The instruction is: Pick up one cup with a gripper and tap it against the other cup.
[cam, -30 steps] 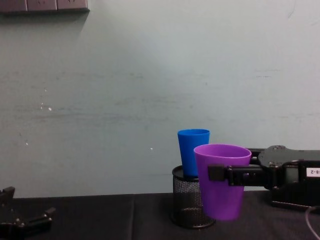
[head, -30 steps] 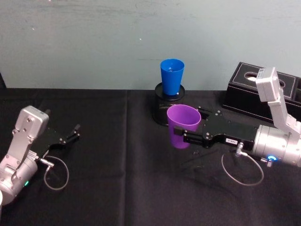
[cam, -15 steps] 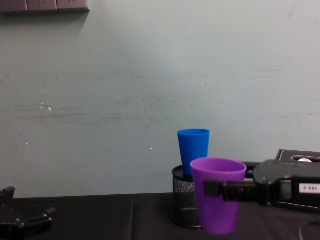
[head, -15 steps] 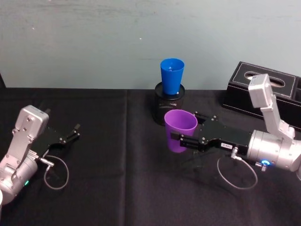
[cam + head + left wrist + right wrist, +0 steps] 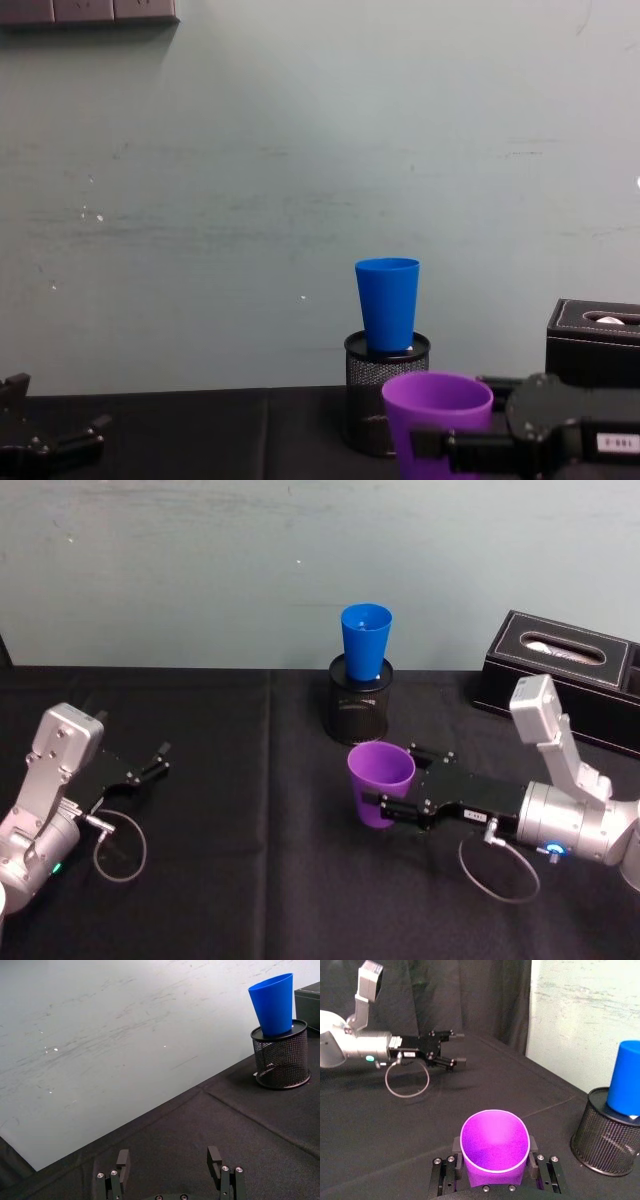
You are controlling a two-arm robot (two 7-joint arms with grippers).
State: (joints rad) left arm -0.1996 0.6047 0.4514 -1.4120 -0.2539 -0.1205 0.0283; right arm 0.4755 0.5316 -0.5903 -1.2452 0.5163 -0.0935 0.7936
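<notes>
Even soft indoor light, faint shadows, slightly soft focus

1. Right hand [image 5: 378,805]: fingers closed on the purple cup [image 5: 380,784], one on each side of its wall below the rim; the cup stands upright in the grip.
2. Right arm: forearm extended roughly level behind the hand, blue ring lit at the wrist.
3. Left hand [image 5: 156,761]: fingers spread apart, holding nothing.
4. Left arm: elbow bent, forearm low behind the hand.
</notes>
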